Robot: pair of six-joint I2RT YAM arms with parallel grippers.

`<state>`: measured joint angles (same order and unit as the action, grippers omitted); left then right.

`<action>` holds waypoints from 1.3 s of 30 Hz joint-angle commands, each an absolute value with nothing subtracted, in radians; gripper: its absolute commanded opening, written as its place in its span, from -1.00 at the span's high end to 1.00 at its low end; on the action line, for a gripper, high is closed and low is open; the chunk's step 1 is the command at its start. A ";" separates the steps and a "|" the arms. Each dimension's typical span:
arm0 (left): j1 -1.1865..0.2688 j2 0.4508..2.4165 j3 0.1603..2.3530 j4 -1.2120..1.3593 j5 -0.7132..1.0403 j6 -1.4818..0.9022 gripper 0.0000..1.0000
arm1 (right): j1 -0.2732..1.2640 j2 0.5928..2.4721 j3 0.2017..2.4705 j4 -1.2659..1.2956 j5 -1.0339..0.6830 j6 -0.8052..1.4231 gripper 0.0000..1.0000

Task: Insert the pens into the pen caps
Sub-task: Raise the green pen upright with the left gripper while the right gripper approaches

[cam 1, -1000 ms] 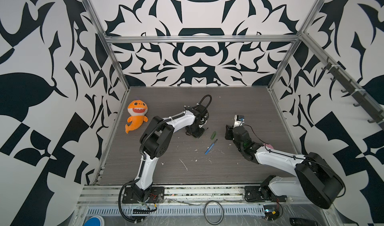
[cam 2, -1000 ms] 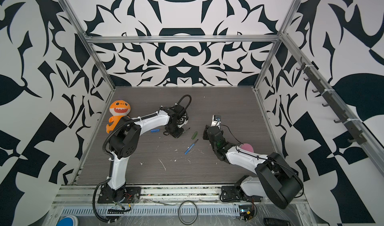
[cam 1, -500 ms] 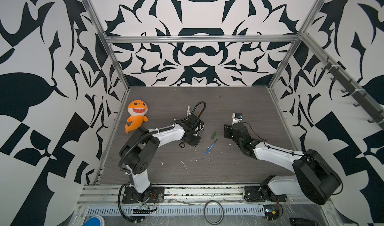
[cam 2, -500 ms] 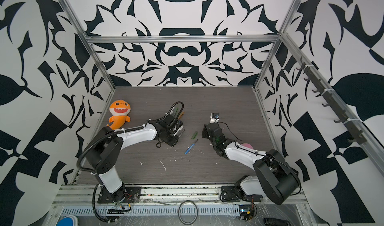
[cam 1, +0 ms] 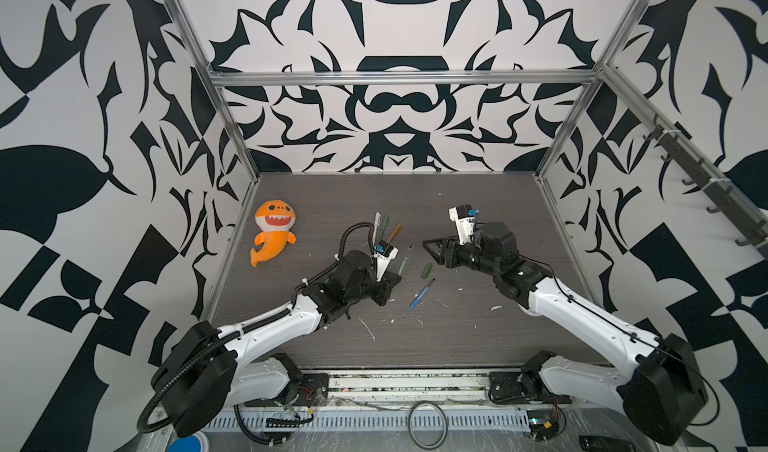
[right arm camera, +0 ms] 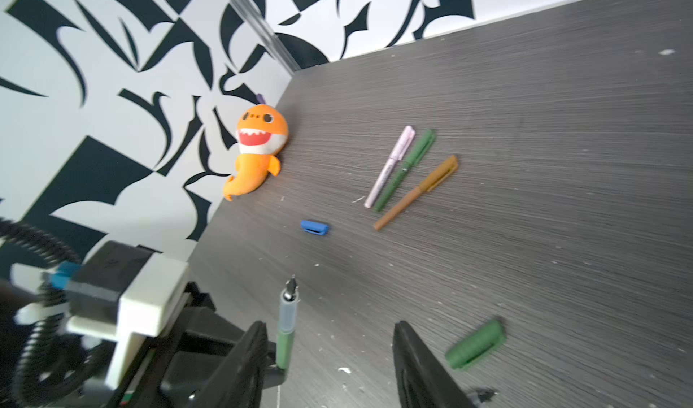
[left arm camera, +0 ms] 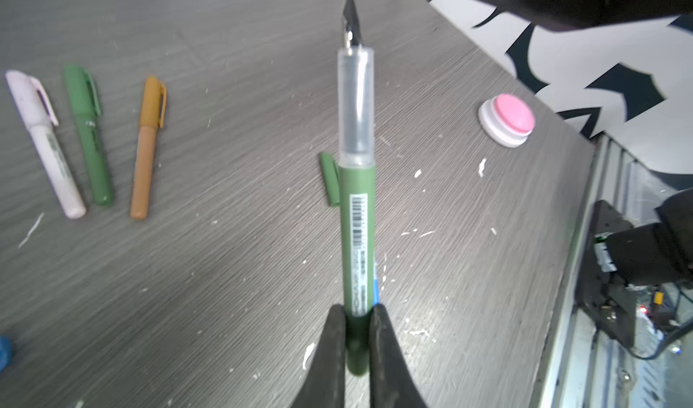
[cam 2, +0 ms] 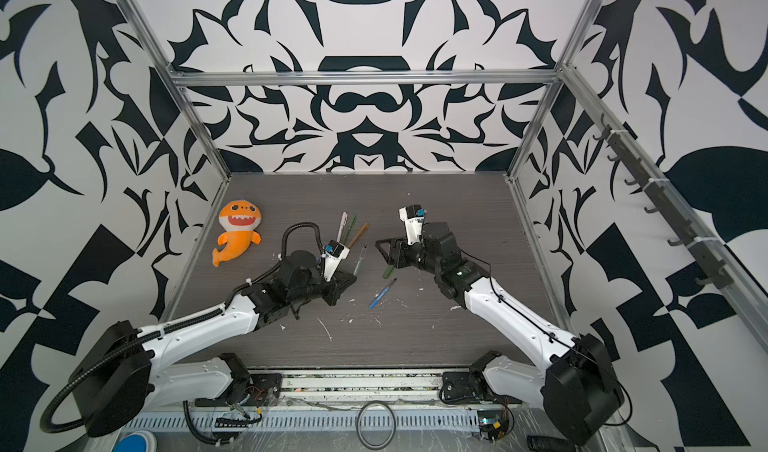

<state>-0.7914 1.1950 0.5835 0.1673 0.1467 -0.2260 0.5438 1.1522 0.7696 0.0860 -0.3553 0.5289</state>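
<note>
In both top views your bench lies bare along the back edge and toward the right edge, with the shark toy by the left edge. Count three capped pens side by side behind the left claw. One blue pen and one green cap lie loose mid-bench, between it and the right claw. From the left wrist, the left claw is clamped on the tail of one green pen, which is lifted with its dark tip bare. A pink-topped button sits near the right edge. From the right wrist, the right claw's jaws stand wide apart, gripping nothing. The green pen shows just beside one finger, the green cap lies just outside the other, and one blue cap lies toward the left edge.
</note>
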 commanded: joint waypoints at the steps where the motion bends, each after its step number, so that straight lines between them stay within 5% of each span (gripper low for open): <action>1: -0.794 1.159 0.579 0.238 0.180 -0.258 0.86 | 0.568 1.153 0.820 0.082 -0.482 0.547 -0.14; 13: -0.794 1.117 0.597 0.208 0.231 -0.275 0.86 | 0.650 1.231 0.901 0.040 -0.426 0.521 -0.03; 21: -0.794 1.117 0.608 0.191 0.253 -0.266 0.86 | 0.669 1.291 0.926 0.069 -0.426 0.541 0.28; 26: -0.793 1.123 0.624 0.166 0.264 -0.263 0.86 | 0.674 1.298 0.937 0.066 -0.432 0.540 0.71; 28: -0.794 1.133 0.626 0.168 0.277 -0.262 0.75 | 0.675 1.295 0.938 0.067 -0.425 0.541 0.87; 31: -0.793 1.151 0.628 0.175 0.296 -0.279 0.29 | 0.678 1.293 0.937 0.071 -0.432 0.544 1.00; 39: -0.793 1.161 0.592 0.331 0.276 -0.362 0.32 | 0.683 1.289 0.921 0.089 -0.447 0.561 1.00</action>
